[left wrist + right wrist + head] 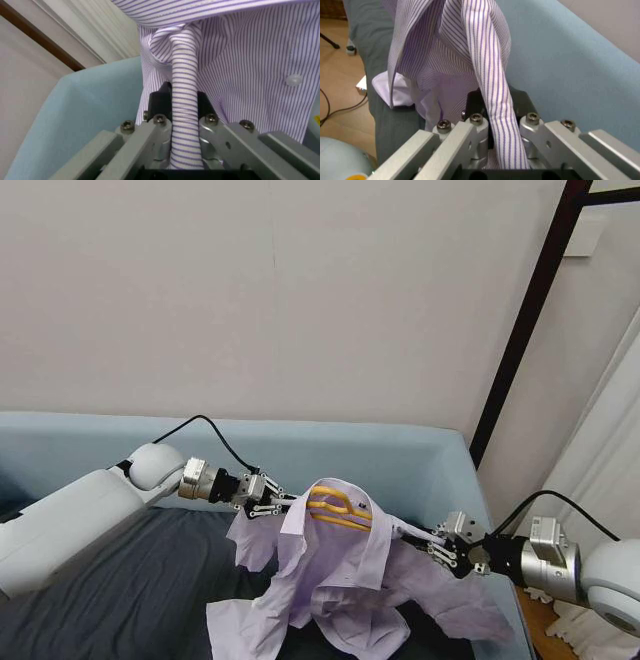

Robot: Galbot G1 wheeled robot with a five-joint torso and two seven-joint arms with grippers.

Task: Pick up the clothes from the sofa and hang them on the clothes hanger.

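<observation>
A purple-and-white striped shirt (345,580) hangs stretched between both arms above the sofa (120,590). A yellow hanger (338,510) sits inside its collar. My left gripper (268,505) is shut on the shirt's left shoulder, and the left wrist view shows a bunched fold of striped cloth (184,112) pinched between the jaws. My right gripper (452,552) is shut on the right shoulder; a twisted band of the shirt (492,101) runs through its jaws. The shirt's lower part droops onto the dark seat cushion.
The sofa has a pale blue backrest (400,460) and a dark grey seat. A dark wooden post (525,330) stands at the right against the wall, with white curtain (610,440) beside it. Wooden floor and a cable (335,108) lie beyond the sofa's end.
</observation>
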